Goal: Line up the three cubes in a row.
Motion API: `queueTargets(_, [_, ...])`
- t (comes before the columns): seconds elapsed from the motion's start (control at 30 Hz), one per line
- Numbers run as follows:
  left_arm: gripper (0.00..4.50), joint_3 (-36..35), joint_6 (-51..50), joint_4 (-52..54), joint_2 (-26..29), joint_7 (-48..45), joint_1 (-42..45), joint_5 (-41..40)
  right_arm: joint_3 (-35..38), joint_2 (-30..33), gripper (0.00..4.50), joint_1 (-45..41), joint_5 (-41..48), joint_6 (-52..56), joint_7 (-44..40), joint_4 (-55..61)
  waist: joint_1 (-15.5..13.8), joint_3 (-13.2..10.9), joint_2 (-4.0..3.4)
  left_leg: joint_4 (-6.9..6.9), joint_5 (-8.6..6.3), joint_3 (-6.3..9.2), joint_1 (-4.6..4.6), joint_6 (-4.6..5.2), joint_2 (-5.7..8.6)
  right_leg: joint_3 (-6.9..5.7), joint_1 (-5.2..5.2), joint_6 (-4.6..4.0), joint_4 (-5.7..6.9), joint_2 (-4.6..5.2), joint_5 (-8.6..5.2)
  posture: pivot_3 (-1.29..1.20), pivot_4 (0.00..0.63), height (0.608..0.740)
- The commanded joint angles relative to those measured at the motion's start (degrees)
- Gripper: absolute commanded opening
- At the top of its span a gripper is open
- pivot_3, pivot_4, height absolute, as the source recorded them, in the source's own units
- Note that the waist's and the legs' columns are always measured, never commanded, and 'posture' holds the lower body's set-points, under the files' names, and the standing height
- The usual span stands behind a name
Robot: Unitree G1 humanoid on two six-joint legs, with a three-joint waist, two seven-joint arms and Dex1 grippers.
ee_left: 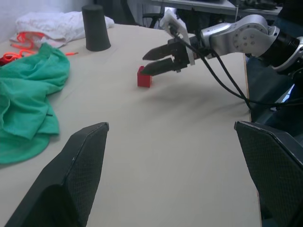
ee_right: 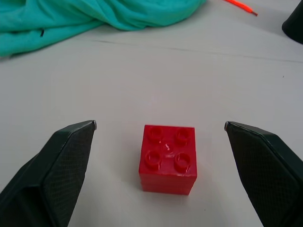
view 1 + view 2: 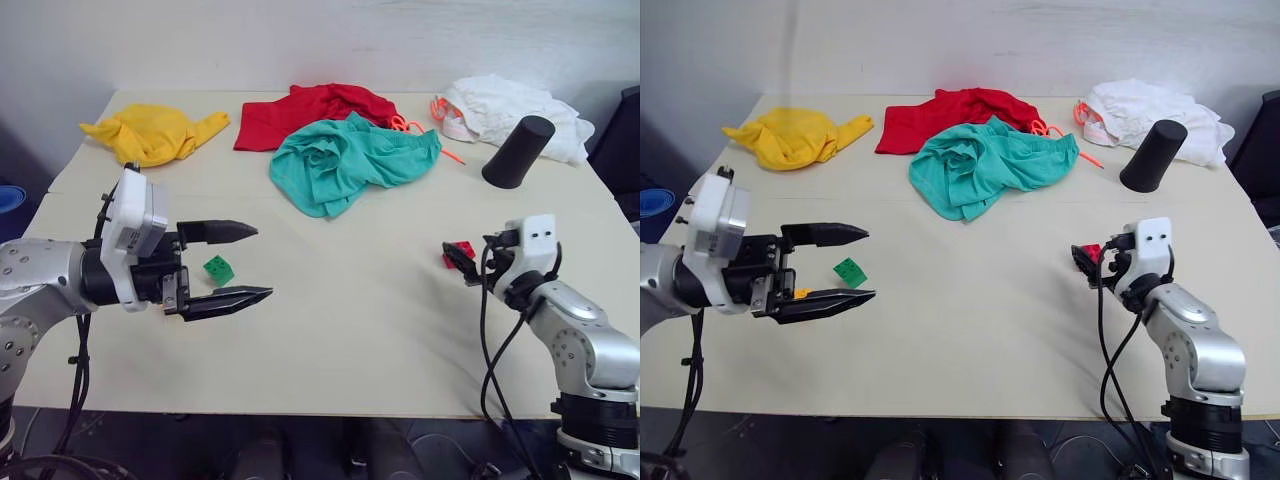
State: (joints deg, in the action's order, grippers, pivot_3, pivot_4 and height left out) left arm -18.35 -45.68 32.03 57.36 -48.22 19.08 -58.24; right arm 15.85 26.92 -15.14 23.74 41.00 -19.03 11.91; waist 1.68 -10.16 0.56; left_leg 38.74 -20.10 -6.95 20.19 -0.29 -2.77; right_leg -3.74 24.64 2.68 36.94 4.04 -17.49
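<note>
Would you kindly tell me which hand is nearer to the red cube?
Right. The right hand is open just before the red cube; the left hand hangs open across the table, by the green cube.

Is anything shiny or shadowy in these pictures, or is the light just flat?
Right wrist view: a small white glint sits on the red cube between its studs, with a soft shadow at its base. Left wrist view: the right tool throws a faint shadow on the table beside the cube. Left eye view: the black cup looks matte and casts little shadow.
</note>
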Motion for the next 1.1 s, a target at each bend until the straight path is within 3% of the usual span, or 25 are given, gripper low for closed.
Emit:
queueTargets(0.03, [4.47, 1.62, 0.82, -0.84, -0.20, -1.08, 2.52, 0.55, -1.25, -0.77, 4.50, -1.02, -1.99, -2.64, 0.86, -2.50, 0.08, 0.00, 0.00, 0.01, 0.01, -0.01, 0.00, -0.02, -0.02, 0.01, 0.00, 0.00, 0.00, -0.05, 0.00, 0.00, 0.150, 0.740])
queueTargets(0.17, [4.47, 3.21, 1.15, -0.99, -0.03, -2.20, 4.12, 1.11, -1.48, -0.96, 4.50, -1.95, -3.09, -4.19, 0.96, -5.48, 0.05, 0.00, 0.00, 0.02, 0.02, -0.04, 0.00, -0.04, -0.04, 0.08, 0.03, 0.00, 0.01, -0.13, 0.00, 0.00, 0.150, 0.740])
queueTargets(0.2, [4.49, 3.46, 1.17, -1.08, -0.01, -2.45, 4.45, 1.19, -1.63, -0.66, 4.31, -2.05, -2.93, -4.38, 0.16, -5.93, 0.06, 0.00, 0.00, 0.02, 0.02, -0.06, 0.00, -0.04, -0.04, 0.11, 0.04, 0.00, 0.02, -0.13, 0.00, 0.00, 0.150, 0.740])
queueTargets(0.33, [4.50, 4.22, 1.40, -1.49, -0.12, -3.25, 5.41, 1.89, -2.28, -0.12, 3.21, -2.21, -2.86, -6.13, -2.52, -6.96, -0.06, 0.00, 0.01, 0.05, 0.02, -0.05, 0.01, -0.04, -0.07, 0.13, 0.04, 0.00, 0.02, -0.19, 0.00, 0.00, 0.150, 0.740])
queueTargets(0.5, [4.50, 4.71, 1.89, -1.53, -0.55, -3.84, 5.21, 2.97, -4.95, 2.09, 1.46, -2.09, -2.64, -9.74, -10.68, -7.60, -0.01, -0.01, 0.01, 0.05, 0.02, -0.06, 0.00, -0.04, -0.10, 0.18, 0.03, 0.01, 0.00, -0.26, 0.00, 0.00, 0.150, 0.740])
queueTargets(0.7, [4.50, 5.81, 1.67, -1.17, -0.86, -4.79, 4.71, 3.56, -8.67, 5.72, 1.47, -5.88, -0.53, -14.60, -25.46, -11.23, 0.01, -0.02, 0.02, 0.08, 0.02, -0.06, 0.00, -0.05, -0.11, 0.22, 0.03, 0.01, 0.00, -0.31, 0.01, 0.00, 0.150, 0.740])
queueTargets(0.83, [4.50, 6.67, 2.30, -1.22, 0.72, -8.32, 3.27, 5.57, -17.21, 10.64, 1.47, -7.74, 2.62, -19.43, -47.80, -6.52, 0.00, -0.02, 0.02, 0.08, 0.00, -0.06, -0.01, -0.09, -0.22, 0.24, 0.04, 0.01, -0.01, -0.47, 0.01, 0.00, 0.150, 0.740])
queueTargets(0.97, [4.50, 7.35, 3.50, -0.30, 1.65, -10.90, 1.52, 7.89, -23.83, 11.24, 1.47, -9.82, -0.37, -27.11, -57.65, -7.84, -0.11, -0.03, 0.04, 0.17, -0.01, -0.05, 0.00, -0.12, -0.26, 0.22, 0.02, 0.01, 0.00, -0.49, 0.01, 0.00, 0.150, 0.740])
queueTargets(1.1, [4.50, 7.78, 5.58, 0.95, 1.71, -11.93, -0.94, 10.56, -28.96, 9.78, 1.47, -9.66, -5.46, -35.94, -61.06, -11.51, -0.22, -0.04, 0.06, 0.20, -0.03, -0.04, 0.01, -0.09, -0.24, 0.21, 0.02, 0.01, -0.01, -0.45, 0.00, 0.00, 0.150, 0.740])
